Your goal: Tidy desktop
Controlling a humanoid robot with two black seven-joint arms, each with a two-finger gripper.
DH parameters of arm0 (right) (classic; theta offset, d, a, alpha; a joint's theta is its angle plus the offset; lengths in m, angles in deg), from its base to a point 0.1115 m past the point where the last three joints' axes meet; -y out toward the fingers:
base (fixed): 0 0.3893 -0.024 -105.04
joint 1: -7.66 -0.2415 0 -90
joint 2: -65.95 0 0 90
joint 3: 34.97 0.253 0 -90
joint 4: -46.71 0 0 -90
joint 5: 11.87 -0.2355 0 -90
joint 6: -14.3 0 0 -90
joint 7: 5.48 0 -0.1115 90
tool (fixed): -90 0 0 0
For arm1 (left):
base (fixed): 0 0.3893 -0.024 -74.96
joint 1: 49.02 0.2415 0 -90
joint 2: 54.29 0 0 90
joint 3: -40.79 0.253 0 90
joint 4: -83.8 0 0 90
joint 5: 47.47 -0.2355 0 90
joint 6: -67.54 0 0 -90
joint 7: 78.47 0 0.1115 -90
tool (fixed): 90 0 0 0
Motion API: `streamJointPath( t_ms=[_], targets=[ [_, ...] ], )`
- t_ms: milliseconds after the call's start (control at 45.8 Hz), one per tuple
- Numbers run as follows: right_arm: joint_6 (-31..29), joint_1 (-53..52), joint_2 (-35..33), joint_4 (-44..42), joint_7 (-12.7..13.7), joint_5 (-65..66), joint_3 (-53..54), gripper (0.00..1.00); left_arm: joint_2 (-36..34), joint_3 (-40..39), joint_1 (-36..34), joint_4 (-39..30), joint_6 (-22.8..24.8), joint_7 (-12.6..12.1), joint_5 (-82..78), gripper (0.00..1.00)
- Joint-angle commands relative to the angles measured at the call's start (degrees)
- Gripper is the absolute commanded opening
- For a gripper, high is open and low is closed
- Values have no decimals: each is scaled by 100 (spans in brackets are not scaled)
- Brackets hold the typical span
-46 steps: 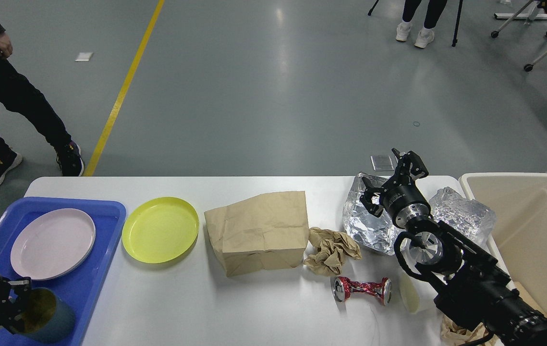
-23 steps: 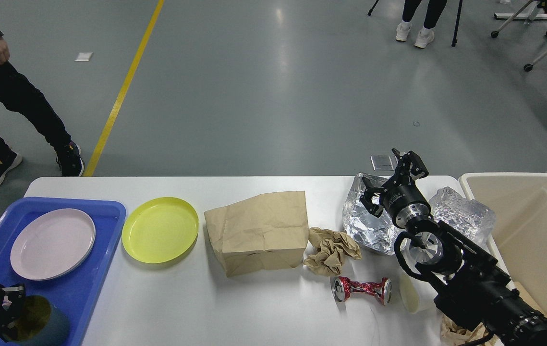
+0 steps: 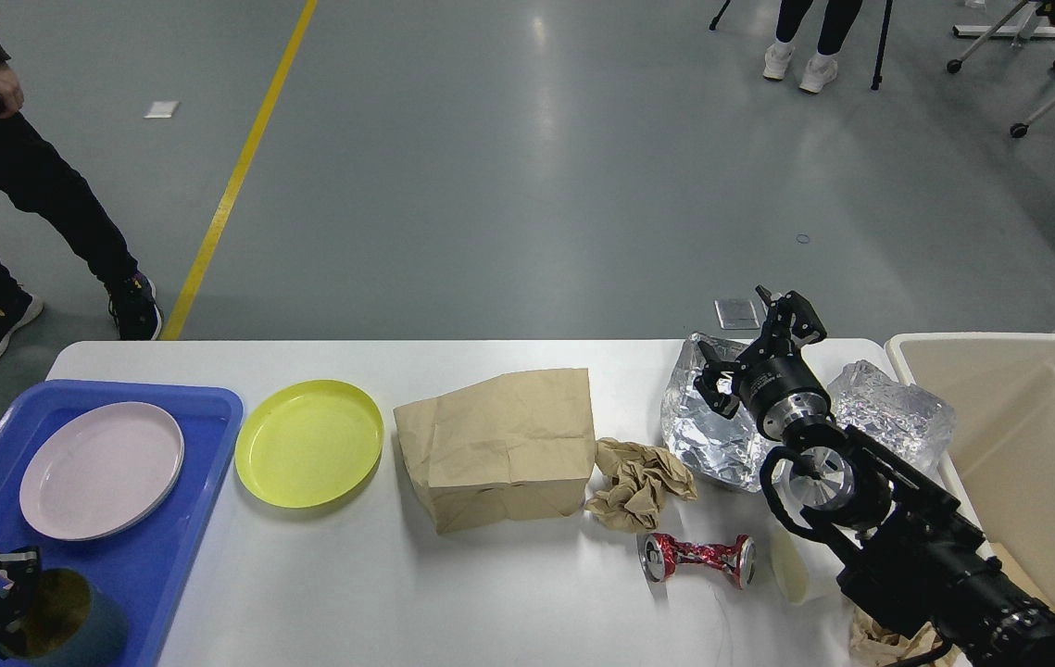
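Nearest us, our left gripper (image 3: pixel 4 602) sits low beside the dark cup (image 3: pixel 73 616) on the blue tray (image 3: pixel 203 412); whether its jaws grip, we cannot tell. The white bench (image 3: pixel 416 593) spreads across in front of us. Beyond the crushed can (image 3: pixel 698 559), our right gripper (image 3: pixel 759 347) hovers with jaws wide over the foil wrap (image 3: pixel 703 431).

head view | from robot's head | faces forward-down | desktop (image 3: pixel 508 593) near, floor beyond
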Motion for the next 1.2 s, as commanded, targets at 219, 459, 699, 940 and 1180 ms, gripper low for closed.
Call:
streamJointPath(
  t_ms=[219,459,699,940,1180],
  targets=[
    [3,0,0,0,0,0,0,100,8,-9,6,4,0,17,0,96],
    [3,0,0,0,0,0,0,100,8,-9,6,-5,0,8,0,96],
    [-6,0,0,0,0,0,0,100,0,-9,6,4,0,8,0,96],
    [-6,0,0,0,0,0,0,100,-97,8,-47,-5,0,-9,-18,96],
    [3,0,0,0,0,0,0,100,-290,693,-679,39,0,35,-26,96]
  ],
)
